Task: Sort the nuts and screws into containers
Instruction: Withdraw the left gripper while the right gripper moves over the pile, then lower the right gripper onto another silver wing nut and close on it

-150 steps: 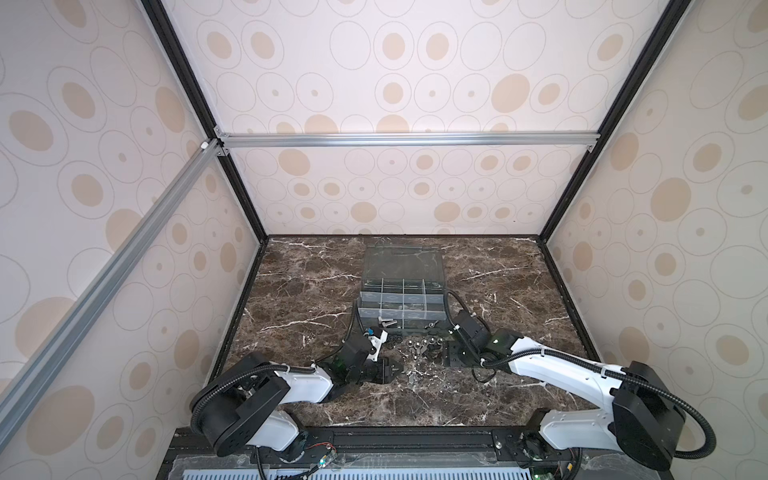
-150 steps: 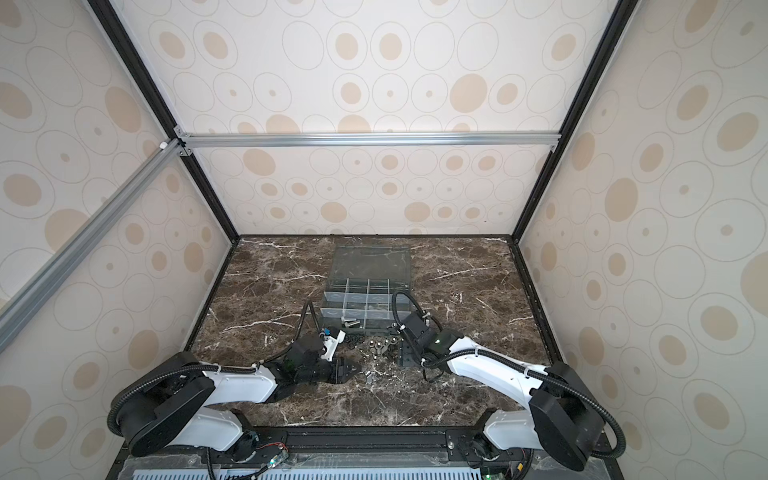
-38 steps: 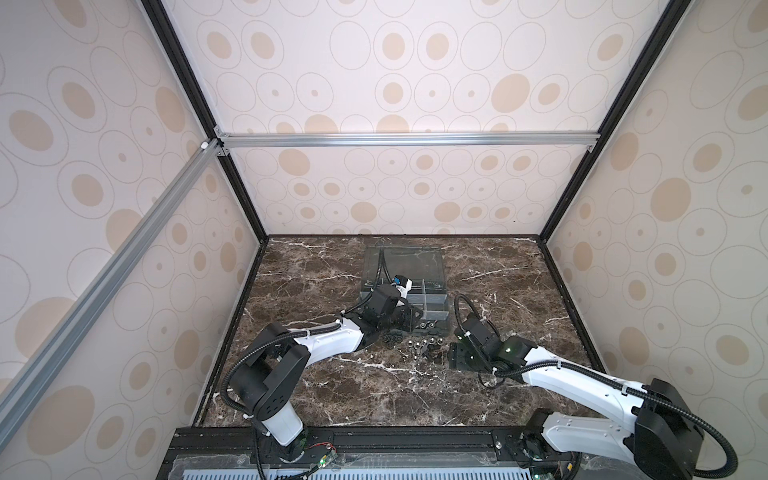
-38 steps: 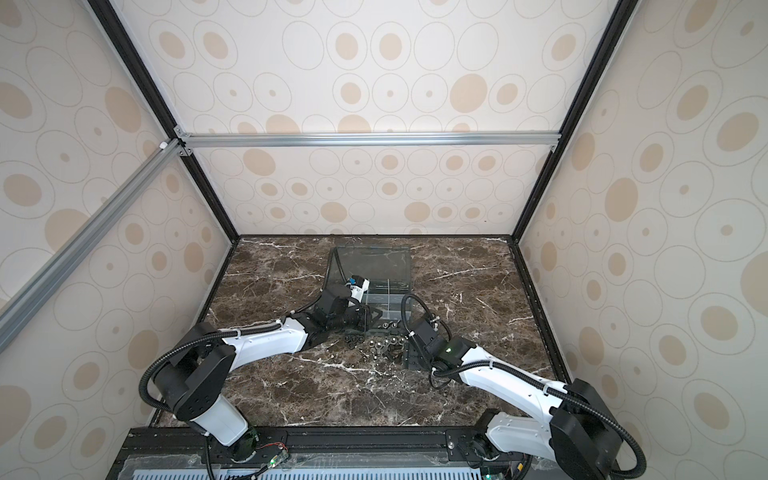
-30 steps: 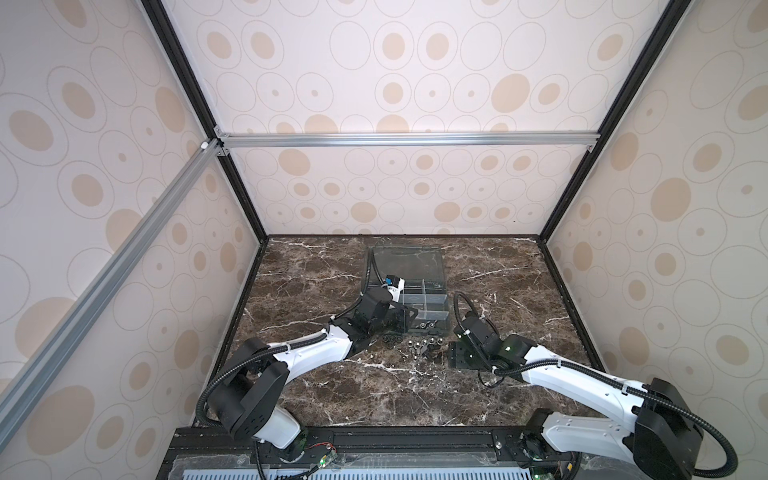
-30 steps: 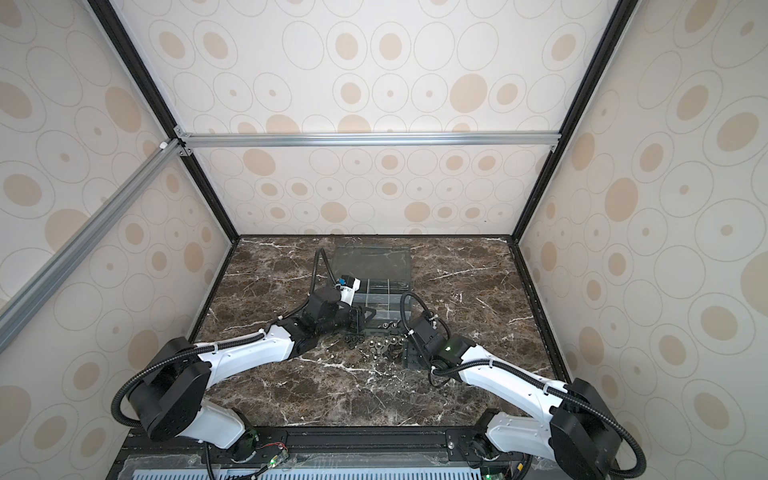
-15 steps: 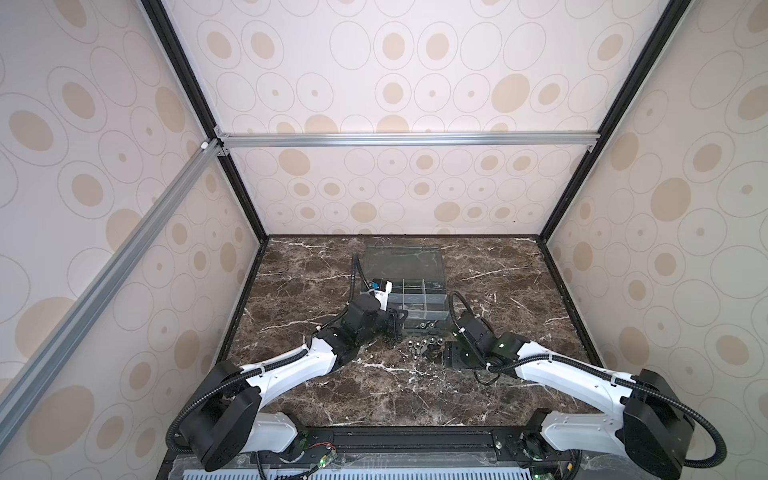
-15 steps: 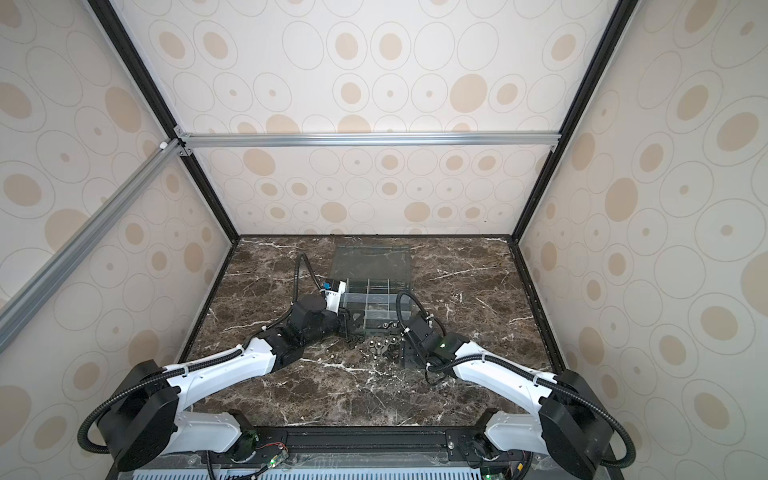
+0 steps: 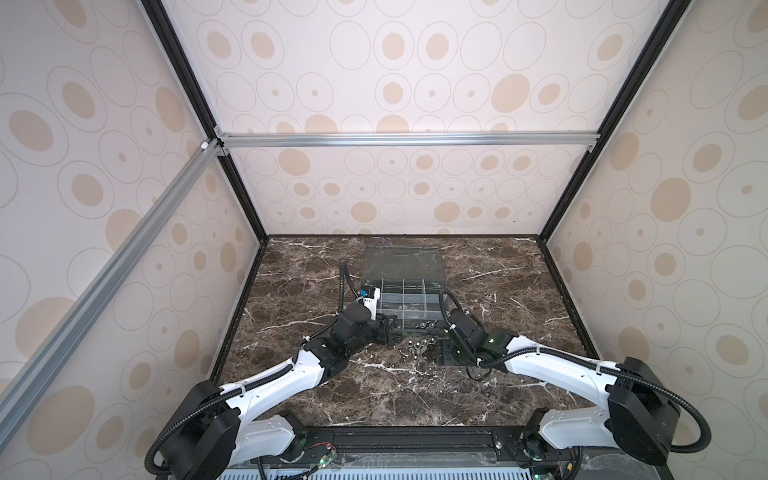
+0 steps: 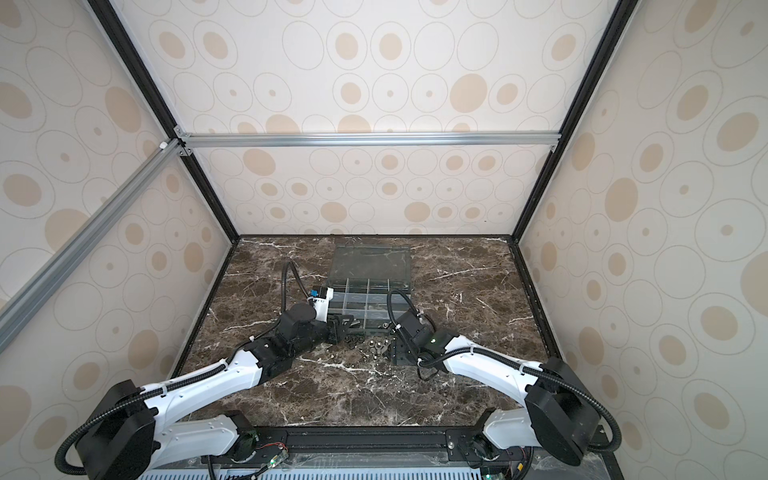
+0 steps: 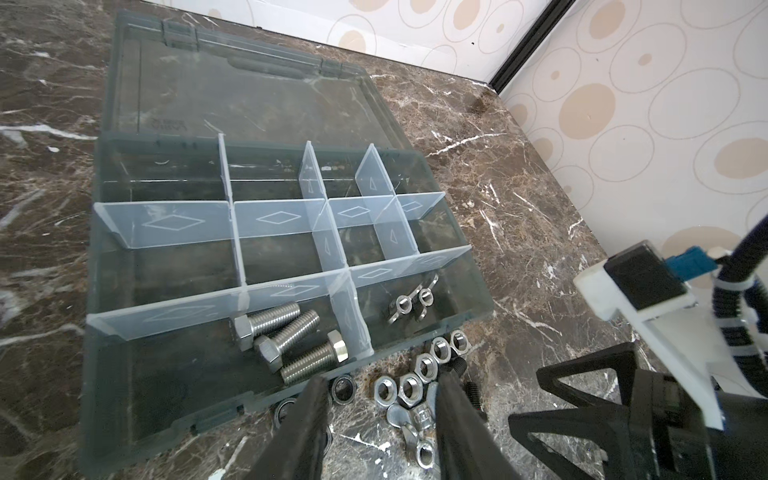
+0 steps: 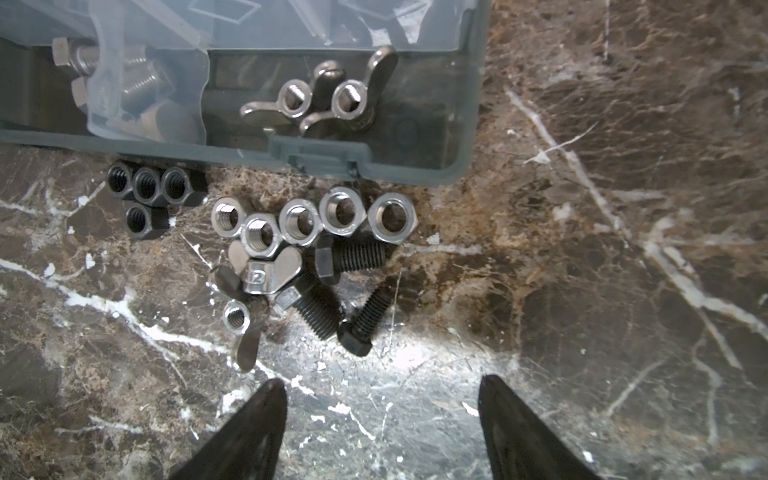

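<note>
Left pincer (image 11: 383,379) is seen with its fingers narrowly parted and nothing clamped between them; right pincer (image 12: 382,381) is spread wide and likewise grips nothing. Both are held low over a dark brown marble-patterned table (image 9: 374,386) streaked with white veins. The table is enclosed by cream walls (image 9: 415,83) printed with beige ovals and thin rings, framed by black posts (image 9: 241,199) and crossed by an aluminium rail (image 9: 407,139).

Raised lettering is moulded into the clear lid (image 11: 249,95), which is laid flat beyond the box from the left pincer, but it cannot be read. A stamped "2" is made out on a wing nut (image 12: 258,276) ahead of the right pincer.

The organizer box (image 11: 174,374) is set just ahead of both pincers and is split into containers (image 11: 183,266) by clear dividers (image 11: 274,218). Three silvery screws (image 11: 297,332) are held in the cell nearest the left pincer's tips, and two wing nuts (image 11: 399,309) in the neighbouring cell, straight beyond the right pincer. Loose pieces are scattered on the table between the pincers and the box wall: a row of silver nuts (image 12: 343,228), four black nuts (image 12: 156,226) and three black screws (image 12: 361,255). They lie just ahead of the left pincer's tips and a little way ahead of the right pincer's.
</note>
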You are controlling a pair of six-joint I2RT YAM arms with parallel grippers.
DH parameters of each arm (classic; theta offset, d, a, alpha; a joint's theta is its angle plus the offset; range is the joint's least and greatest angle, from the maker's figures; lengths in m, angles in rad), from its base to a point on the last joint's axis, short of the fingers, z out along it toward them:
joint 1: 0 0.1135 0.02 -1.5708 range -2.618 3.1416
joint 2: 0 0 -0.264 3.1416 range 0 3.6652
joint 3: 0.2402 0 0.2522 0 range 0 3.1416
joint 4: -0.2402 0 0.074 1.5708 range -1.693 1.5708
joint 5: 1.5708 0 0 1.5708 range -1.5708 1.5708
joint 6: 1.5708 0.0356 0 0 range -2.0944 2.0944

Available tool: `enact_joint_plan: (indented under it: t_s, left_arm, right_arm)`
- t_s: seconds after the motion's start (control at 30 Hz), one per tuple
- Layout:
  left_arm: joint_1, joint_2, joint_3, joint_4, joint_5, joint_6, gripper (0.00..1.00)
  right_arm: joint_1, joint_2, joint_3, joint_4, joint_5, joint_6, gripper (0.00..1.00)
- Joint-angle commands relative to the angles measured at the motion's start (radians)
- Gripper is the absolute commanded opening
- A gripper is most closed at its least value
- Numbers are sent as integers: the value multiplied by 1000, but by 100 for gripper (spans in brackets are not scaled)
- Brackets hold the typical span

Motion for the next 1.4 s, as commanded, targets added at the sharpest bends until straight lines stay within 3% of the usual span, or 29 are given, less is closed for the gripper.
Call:
enact_joint_plan:
  t_s: [0.0, 1.0, 1.37]
  left_arm:
    - [9, -25, -10, -21, -32, -17, 43]
    - [28, -116, -104, -26, -94, -45, 44]
    - [37, -179, -147, -39, -124, -63, 45]
  right_arm:
    - [17, 17, 28, 0, -5, -11, 76]
    - [166, 147, 120, -10, -9, -63, 75]
    - [182, 241, 214, -24, -28, -124, 66]
